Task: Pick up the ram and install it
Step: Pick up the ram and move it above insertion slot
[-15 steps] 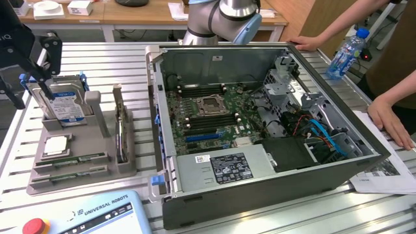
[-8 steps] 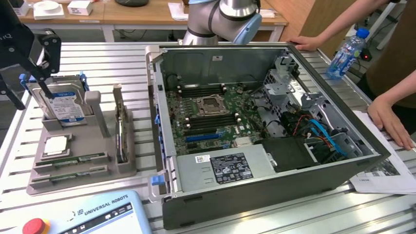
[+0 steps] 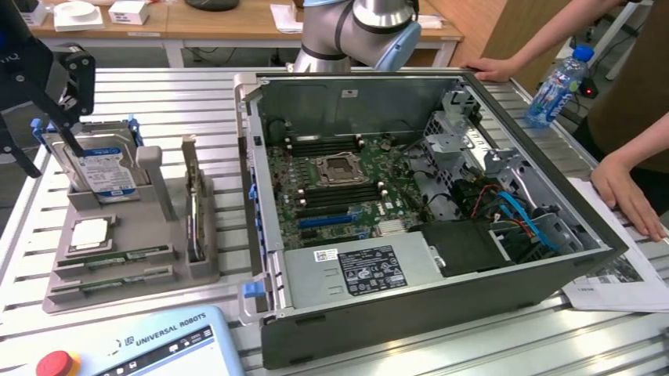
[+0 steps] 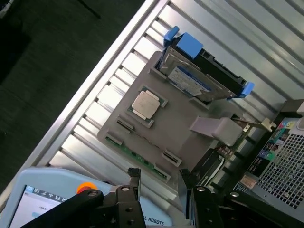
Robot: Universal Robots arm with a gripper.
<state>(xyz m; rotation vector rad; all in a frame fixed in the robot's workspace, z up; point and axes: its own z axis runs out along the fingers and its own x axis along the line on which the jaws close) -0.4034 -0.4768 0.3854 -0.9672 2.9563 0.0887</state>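
the black two-fingered gripper (image 4: 159, 189) hangs above the slatted metal table with its fingers spread wide and nothing between them. below it sits a grey moulded parts tray (image 3: 146, 229), and the ram (image 4: 137, 156), a long thin green circuit-board stick, lies untouched in a slot along the tray's front edge, near a square silver processor chip (image 4: 145, 103) and a boxy hard drive with a blue-white label (image 4: 189, 80). the open grey computer case (image 3: 313, 98) stands just beside the tray. judging by this, neither pickup nor installation is done.
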